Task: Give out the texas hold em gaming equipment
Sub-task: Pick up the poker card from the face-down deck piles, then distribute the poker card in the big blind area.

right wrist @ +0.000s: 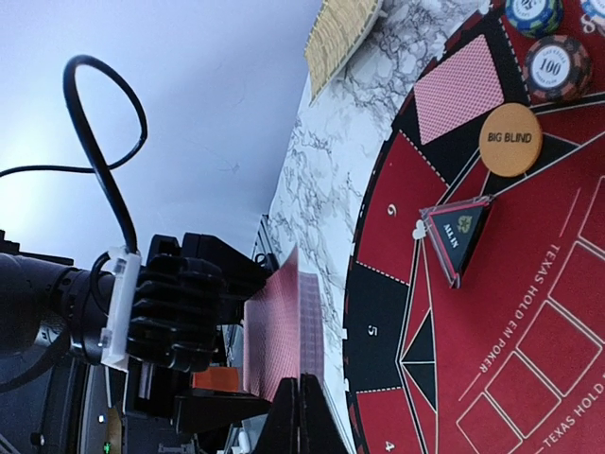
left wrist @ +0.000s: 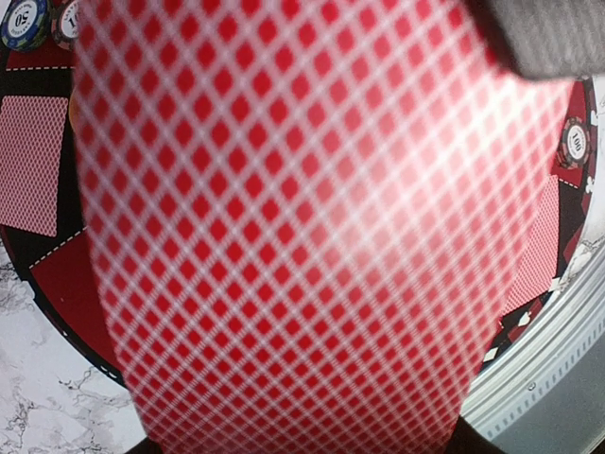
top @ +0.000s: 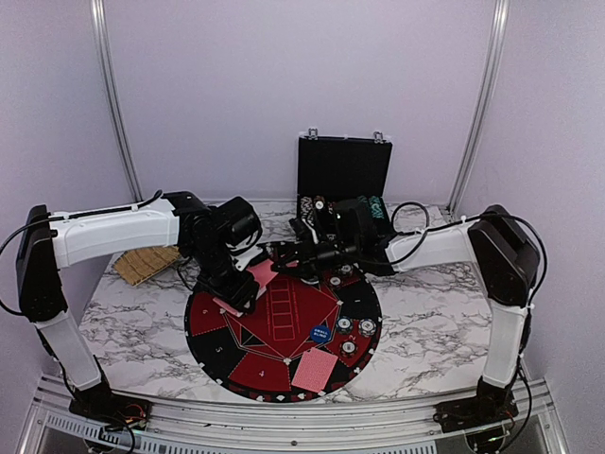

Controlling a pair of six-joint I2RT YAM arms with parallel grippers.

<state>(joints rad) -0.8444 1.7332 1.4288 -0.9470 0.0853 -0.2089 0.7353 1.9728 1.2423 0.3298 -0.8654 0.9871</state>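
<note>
The right gripper (right wrist: 302,388) has its two fingers pressed fully together. Between them it appears to nip the edge of the top card (right wrist: 309,322) of a pack, a thin thing that lets the jaws meet. Directly ahead of those fingertips the left gripper (top: 241,288) stands partly closed on the pack of red-backed playing cards (left wrist: 284,236). It holds the pack on edge above the table, probably so that one card can be peeled off sideways while the rest are kept square. In the left wrist view the pack's diamond back fills nearly everything.

Below both grippers lies the round Texas Hold'em mat (right wrist: 529,340), with numbered wedges along its rim that I take to be the seats to deal into. Beside the right fingers, further across the felt, a triangular marker (right wrist: 457,232) sits on a dividing line. Just past it is the orange BIG BLIND disc (right wrist: 510,139). Beyond the disc a single dealt card (right wrist: 460,90) lies flat in its wedge, with a dark red 100 chip (right wrist: 558,68) and a teal chip (right wrist: 532,14) close by.

Out past the mat's rim, on the marble table (right wrist: 321,208), rests a ribbed wooden piece (right wrist: 340,38). The black case (top: 343,170) stands open behind the arms.

Several wedges look bare, so dealing seems only partly done.
</note>
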